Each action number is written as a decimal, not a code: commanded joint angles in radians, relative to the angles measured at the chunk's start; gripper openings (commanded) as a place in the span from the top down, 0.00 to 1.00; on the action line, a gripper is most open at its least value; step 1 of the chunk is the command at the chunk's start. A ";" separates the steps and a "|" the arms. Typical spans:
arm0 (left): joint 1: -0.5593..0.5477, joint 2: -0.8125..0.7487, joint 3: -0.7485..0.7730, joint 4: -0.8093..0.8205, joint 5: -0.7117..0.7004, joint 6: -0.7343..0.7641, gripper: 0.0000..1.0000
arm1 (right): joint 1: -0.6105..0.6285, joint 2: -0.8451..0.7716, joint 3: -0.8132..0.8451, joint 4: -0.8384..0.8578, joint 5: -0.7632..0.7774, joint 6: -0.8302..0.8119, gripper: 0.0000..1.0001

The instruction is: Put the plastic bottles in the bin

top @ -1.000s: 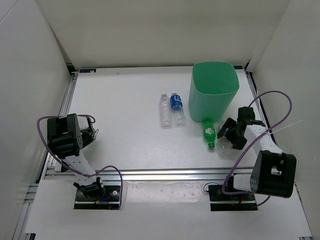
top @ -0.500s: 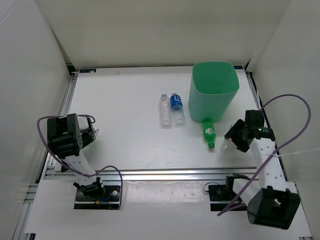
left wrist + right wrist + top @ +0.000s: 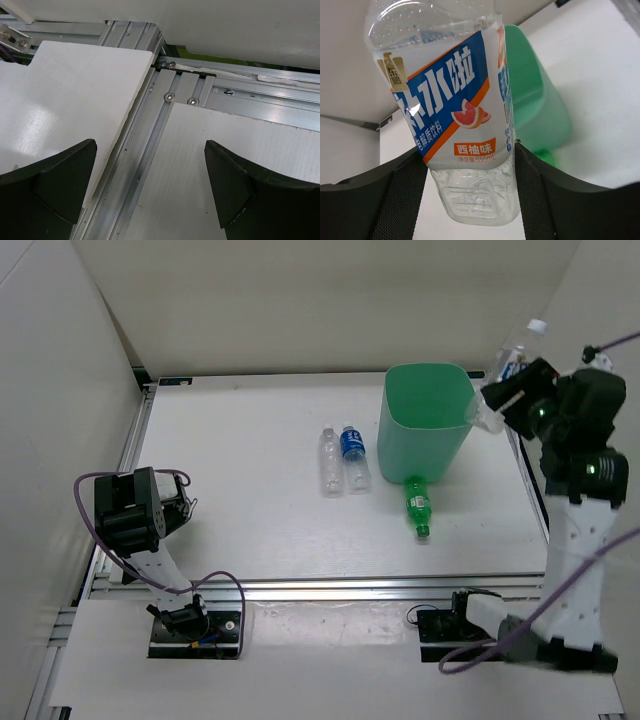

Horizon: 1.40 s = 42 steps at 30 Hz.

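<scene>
Got the right gripper (image 3: pixel 518 392) clamped round the blue-red label bottle (image 3: pixel 455 115), held up high just beside the right rim of the bin (image 3: pixel 428 430), cap tilted up. Seeing three more out on the table (image 3: pixel 250 510): green bottle (image 3: pixel 418 504) lying up against the bin's near side, plain clear bottle (image 3: pixel 329 460) and blue-label bottle (image 3: pixel 353 455) side by side to its left. Got the left gripper (image 3: pixel 150 190) spread wide at the table's left edge.

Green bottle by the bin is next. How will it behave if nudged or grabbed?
The green bottle lies on its side, so a sideways nudge will probably roll it. It looks like thin plastic: likely light, and may dent under a squeeze. Its far end seems to sit at the foot of the bin, so it probably won't slide back.
</scene>
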 commanded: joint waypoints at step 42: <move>0.006 -0.006 0.016 -0.076 -0.002 -0.125 0.00 | 0.401 -0.034 -0.688 0.094 0.061 -0.152 0.00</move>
